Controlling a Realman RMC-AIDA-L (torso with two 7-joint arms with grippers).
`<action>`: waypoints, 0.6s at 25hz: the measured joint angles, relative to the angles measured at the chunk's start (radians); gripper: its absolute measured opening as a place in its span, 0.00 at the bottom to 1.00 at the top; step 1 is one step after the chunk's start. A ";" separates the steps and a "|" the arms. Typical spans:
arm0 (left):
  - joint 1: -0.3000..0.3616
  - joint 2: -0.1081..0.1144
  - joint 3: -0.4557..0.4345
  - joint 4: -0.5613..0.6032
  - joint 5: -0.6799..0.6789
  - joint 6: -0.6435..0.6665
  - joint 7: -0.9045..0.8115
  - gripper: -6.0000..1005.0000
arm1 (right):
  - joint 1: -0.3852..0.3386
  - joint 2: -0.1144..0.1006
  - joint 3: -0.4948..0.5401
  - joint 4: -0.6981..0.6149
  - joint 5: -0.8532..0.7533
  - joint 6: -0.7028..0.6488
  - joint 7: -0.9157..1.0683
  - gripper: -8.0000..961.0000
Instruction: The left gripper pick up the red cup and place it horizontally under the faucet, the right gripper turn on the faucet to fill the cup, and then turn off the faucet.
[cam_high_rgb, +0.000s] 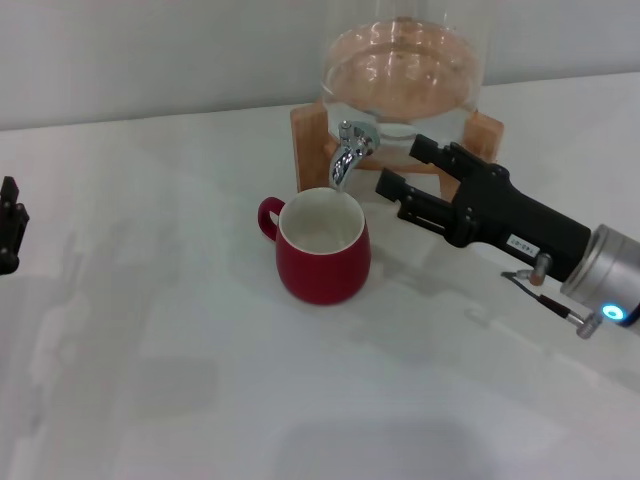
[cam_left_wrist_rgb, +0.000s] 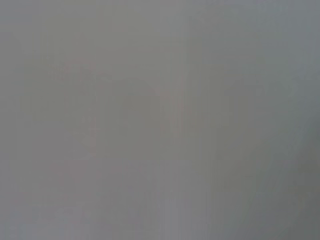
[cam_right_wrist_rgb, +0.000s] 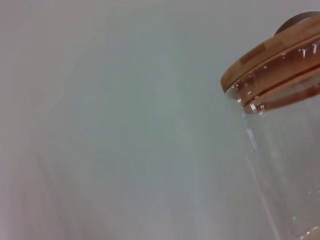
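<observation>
Under the faucet (cam_high_rgb: 350, 150), the red cup (cam_high_rgb: 322, 248) is parked upright; its lever is best pinched lightly by the wide-open right pincer (cam_high_rgb: 408, 170). Left pincer (cam_high_rgb: 10, 225) state can't be told.

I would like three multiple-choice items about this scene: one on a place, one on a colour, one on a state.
1. Where does the red cup stand?
A. under the faucet spout
B. at the table's left edge
C. on the jar's lid

2. What colour is the cup's inside?
A. black
B. white
C. blue

3. How is the right gripper?
A. shut on the cup
B. open, beside the faucet
C. out of view

Answers:
1 A, the spout ends just over the cup's rim.
2 B, the head view shows a white interior.
3 B, its fingers are spread, holding nothing.

The left gripper waits at the left edge.
</observation>
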 joint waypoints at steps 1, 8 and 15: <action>-0.002 0.000 -0.001 -0.003 -0.001 0.000 0.000 0.67 | -0.006 0.000 0.000 0.000 0.000 -0.006 -0.001 0.89; -0.009 0.001 -0.005 -0.021 -0.003 0.000 -0.001 0.67 | -0.036 -0.001 -0.001 0.005 -0.001 -0.081 -0.014 0.88; -0.010 0.002 -0.006 -0.022 -0.003 0.000 0.002 0.67 | -0.050 0.004 -0.009 0.010 -0.052 -0.135 -0.018 0.88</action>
